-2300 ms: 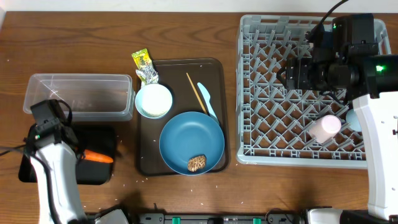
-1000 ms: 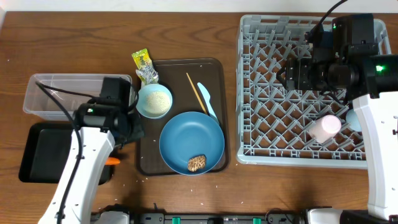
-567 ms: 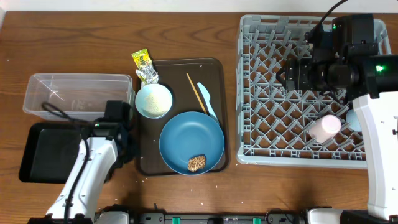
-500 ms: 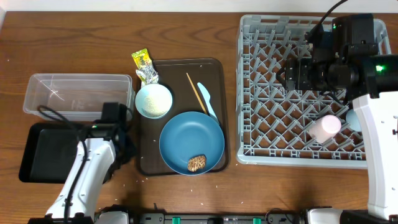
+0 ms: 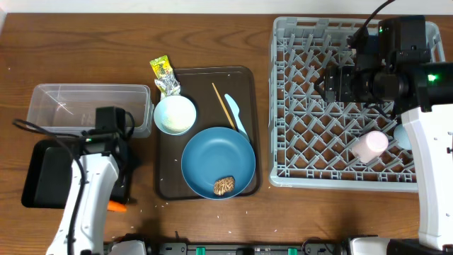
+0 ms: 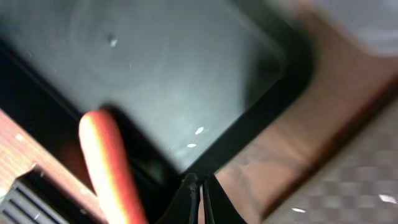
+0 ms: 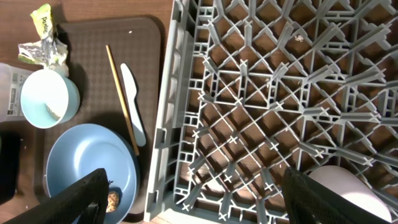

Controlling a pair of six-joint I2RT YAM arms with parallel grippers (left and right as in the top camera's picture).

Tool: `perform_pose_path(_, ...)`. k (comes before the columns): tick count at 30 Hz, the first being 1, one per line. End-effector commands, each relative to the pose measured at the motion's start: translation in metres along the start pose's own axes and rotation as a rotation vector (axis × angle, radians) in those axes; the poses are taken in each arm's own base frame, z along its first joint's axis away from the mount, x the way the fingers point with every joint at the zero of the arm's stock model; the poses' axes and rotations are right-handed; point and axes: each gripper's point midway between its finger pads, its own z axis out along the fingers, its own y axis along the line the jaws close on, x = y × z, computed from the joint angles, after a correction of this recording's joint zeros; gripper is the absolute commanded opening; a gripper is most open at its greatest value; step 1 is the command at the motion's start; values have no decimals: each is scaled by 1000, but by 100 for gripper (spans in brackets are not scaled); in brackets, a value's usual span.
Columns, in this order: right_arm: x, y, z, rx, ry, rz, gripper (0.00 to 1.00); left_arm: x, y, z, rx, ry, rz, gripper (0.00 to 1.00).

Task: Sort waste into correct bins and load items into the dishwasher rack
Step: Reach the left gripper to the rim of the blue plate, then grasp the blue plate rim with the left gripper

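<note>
Colours are pretty easy here: brown wood-grain table, grey rack with a criss-cross lattice, and a dark brown serving tray with a fine pebbled texture. The plate is deep blue, the bowl white, the knife pale blue, the stick tan. The food lump is speckled brown, the carrot bright orange, the wrapper yellow-green and silver, plus a black tray, a clear tub and a pink cup.

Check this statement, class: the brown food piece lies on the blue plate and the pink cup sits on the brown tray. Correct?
No: the overhead view shows the pink cup in the grey rack, not on the brown tray. The rest holds.
</note>
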Motion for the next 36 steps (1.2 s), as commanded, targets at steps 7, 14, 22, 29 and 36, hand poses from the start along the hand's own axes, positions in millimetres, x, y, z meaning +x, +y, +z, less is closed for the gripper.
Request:
perform_pose_path(7,-3,-2,2,24,-10,-19,85,35,-83,-36,390,78,289,47)
perform_pose_path(14,-6,-2,2,22,-23,-18,86,65,-116,-39,357,42,552,73)
perform_pose_path(22,-6,-2,2,22,-22,-18,86,83,-141,-15,385,169,543,56)
perform_pose_path(29,-4,-2,2,23,-15,-17,86,85,-139,-2,333,190,549,44)
perform_pose_path(36,-4,-2,2,24,-15,-20,86,65,-137,-51,403,45,525,47)
